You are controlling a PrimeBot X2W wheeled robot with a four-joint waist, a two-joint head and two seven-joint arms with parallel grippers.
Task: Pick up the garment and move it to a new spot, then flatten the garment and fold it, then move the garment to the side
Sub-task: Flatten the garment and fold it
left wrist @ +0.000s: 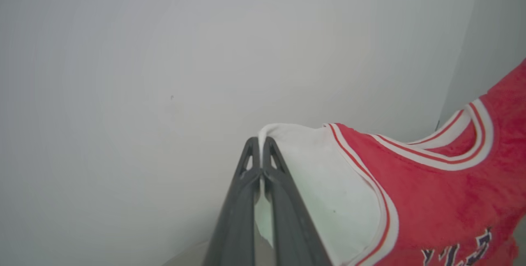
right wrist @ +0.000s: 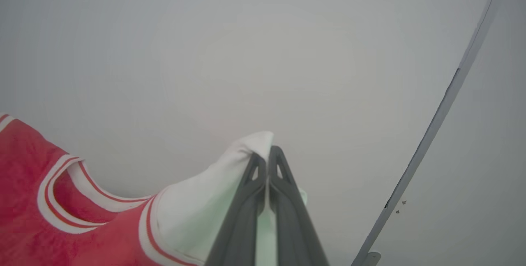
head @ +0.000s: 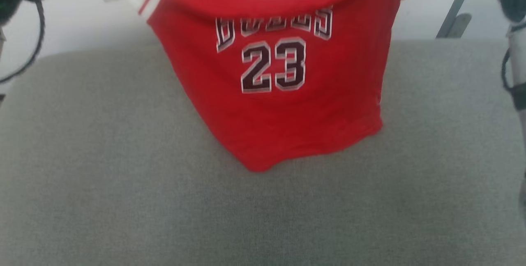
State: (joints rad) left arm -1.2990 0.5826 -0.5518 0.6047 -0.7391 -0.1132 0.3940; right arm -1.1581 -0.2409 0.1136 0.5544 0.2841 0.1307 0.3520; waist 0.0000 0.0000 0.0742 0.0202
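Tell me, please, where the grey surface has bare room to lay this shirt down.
The grey cushion is bare along its near edge, before the hem of the garment, and in wide strips on its left and right. The middle back is taken: the garment hangs there.

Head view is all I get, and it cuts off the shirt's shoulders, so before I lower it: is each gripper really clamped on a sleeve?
Observer: On the left, yes. The left gripper is shut on the garment, pinching the edge of its white sleeve between the fingertips.
Operator: And the right side?
Observer: The right gripper is shut on the other white sleeve, with a fold of cloth poking past its tips.
Operator: How does the neckline hang?
Observer: The striped collar droops in a curve between the two held sleeves.
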